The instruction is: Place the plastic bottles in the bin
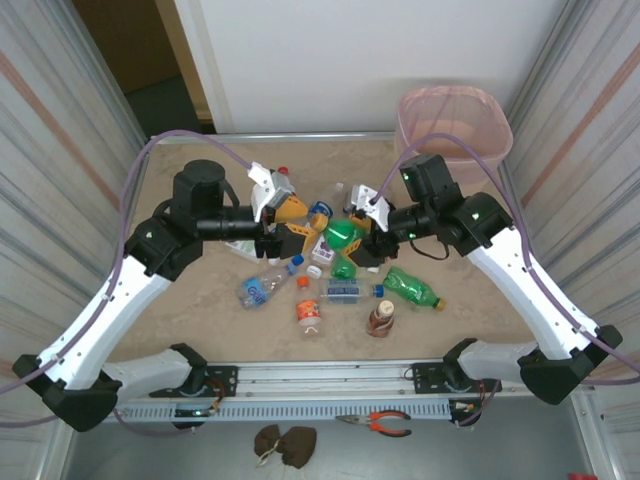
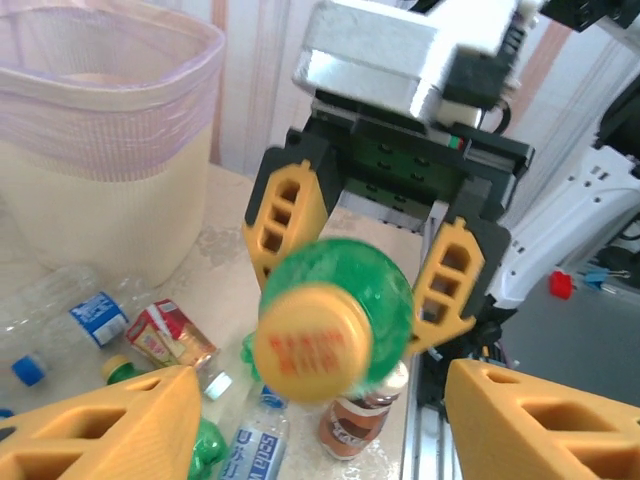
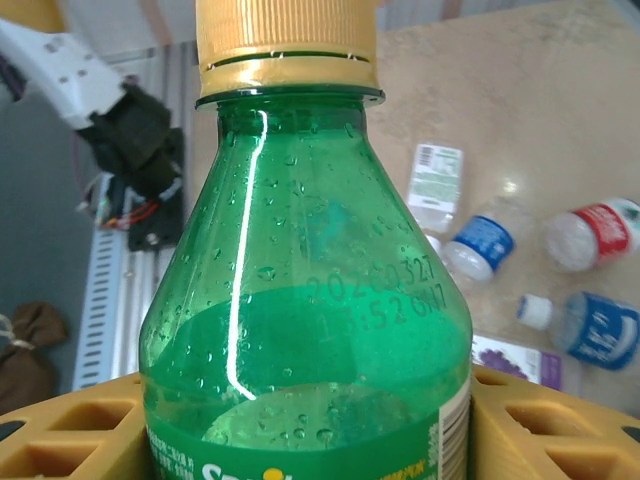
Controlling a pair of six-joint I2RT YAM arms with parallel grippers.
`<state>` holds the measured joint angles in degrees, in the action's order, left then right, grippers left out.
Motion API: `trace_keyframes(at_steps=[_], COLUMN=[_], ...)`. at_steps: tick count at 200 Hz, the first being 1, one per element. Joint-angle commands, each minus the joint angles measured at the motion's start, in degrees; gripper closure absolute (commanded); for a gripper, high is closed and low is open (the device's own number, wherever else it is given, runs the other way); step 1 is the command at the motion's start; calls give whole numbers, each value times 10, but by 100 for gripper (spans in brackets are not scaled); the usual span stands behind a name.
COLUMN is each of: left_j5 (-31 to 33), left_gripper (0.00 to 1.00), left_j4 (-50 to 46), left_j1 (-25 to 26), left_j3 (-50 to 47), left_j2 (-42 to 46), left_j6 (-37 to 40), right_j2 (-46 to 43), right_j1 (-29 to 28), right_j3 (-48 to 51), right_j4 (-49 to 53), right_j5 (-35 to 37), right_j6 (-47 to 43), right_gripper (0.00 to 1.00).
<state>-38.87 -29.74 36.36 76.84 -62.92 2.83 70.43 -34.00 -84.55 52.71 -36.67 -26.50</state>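
**Green bottle (image 3: 300,300) gripped, well short of the bin (image 2: 90,215)**

Right gripper (image 3: 300,430) pinches its lower body; left gripper (image 1: 300,222) stands open, empty, farther from the bin. Likely light, thin-walled, slick with droplets: hold the labelled waist gently.

This is looking like a robotics lab, a closed-in test cell rather than a home or shop. Two white-and-black arms, left arm (image 1: 110,300) and right arm (image 1: 530,290), are sitting bolted at an aluminium rail (image 1: 330,378) along the near edge of the bench (image 1: 200,330), with purple cables (image 1: 135,180) looping off them. Striped fabric curtains (image 1: 50,150) are closing in the bench's left and right edges, and a white panel (image 1: 370,60) is standing beyond its far edge. Pliers (image 1: 378,424) are lying on the grey ledge below the rail. The plastic bottles (image 1: 340,292) are lying strewn mid-bench, with the bin (image 1: 455,120) by the far right corner.
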Motion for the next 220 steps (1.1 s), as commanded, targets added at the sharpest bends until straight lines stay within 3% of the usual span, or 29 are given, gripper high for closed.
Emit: trace_keyframes(at_steps=[1,37,61,122,161,220], left_j5=[50,118,142,151,149,144], left_gripper=[31,29,28,28,28,28], left_j4=[9,8,11,20,28,27], left_j1=[-2,-3,-4,-7,-8,-8], left_j3=[-16,-33,-43,-59,-70,-81], left_j2=[22,35,37,33,37,32], left_j6=[8,7,4,-1,-5,-8], right_j2=[-8,21,46,143,224,355], right_j1=[48,162,227,387,410,386], right_j3=[-25,-83,-129,-223,-293,-359], right_j4=[-30,-56,-79,-105,-81,-32], right_j5=[21,19,59,108,228,364], right_j6=[52,148,214,304,299,233], right_gripper=[44,45,44,46,50,48])
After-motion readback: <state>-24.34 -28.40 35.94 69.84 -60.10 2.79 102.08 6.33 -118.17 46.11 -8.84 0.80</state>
